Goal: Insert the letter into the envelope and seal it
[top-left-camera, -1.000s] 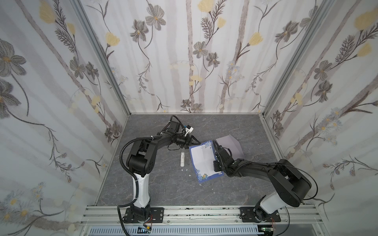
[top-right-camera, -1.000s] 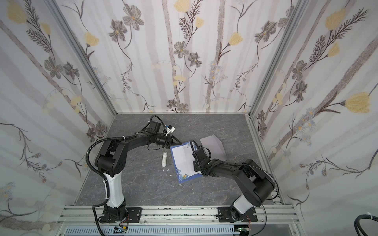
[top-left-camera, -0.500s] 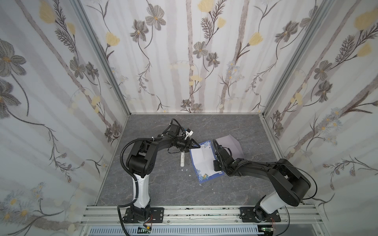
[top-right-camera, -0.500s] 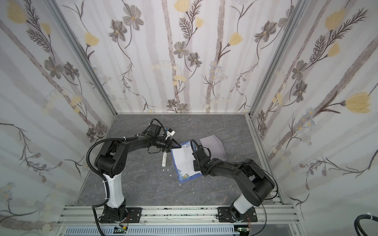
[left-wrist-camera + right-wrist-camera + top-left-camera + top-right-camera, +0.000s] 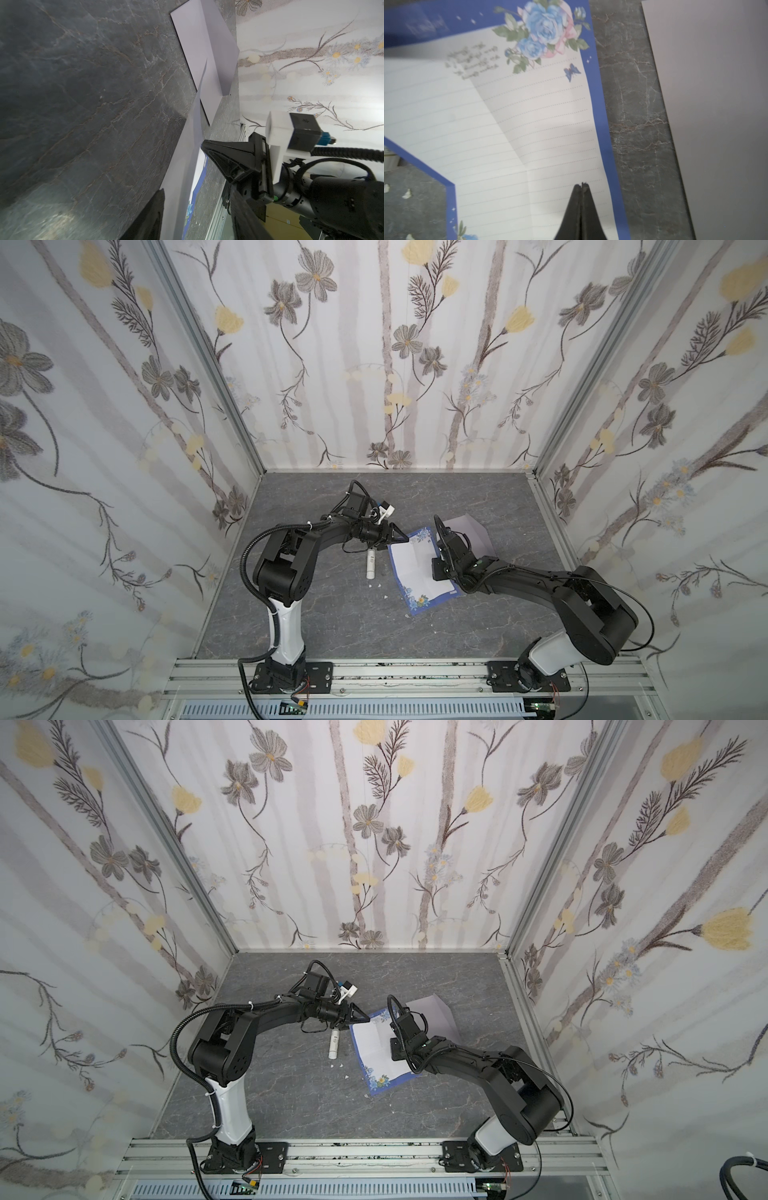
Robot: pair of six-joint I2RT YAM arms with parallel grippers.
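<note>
Risk: letter (image 5: pixel 415 568) lies on table (image 5: pixel 332 614) just beside envelope (image 5: pixel 473 531), one edge raised between spread fingers of left gripper (image 5: pixel 182 166). Right gripper (image 5: pixel 581 185), closed and empty, rises above sheet. A mistimed pinch could crumple the paper; lack of pinning could let it skid.

I read the letter (image 5: pixel 415 568) as a white lined sheet with a blue border and blue roses at its corners, marked by fold creases. It lies face up on the table (image 5: pixel 332 614), skewed to the table's edges. In the left wrist view, the letter (image 5: pixel 180 166) has its side away from the envelope lifted, plain back showing. The envelope (image 5: pixel 473 531) is plain grey-lavender. It lies flat just beside the letter, with a strip of table between.
</note>
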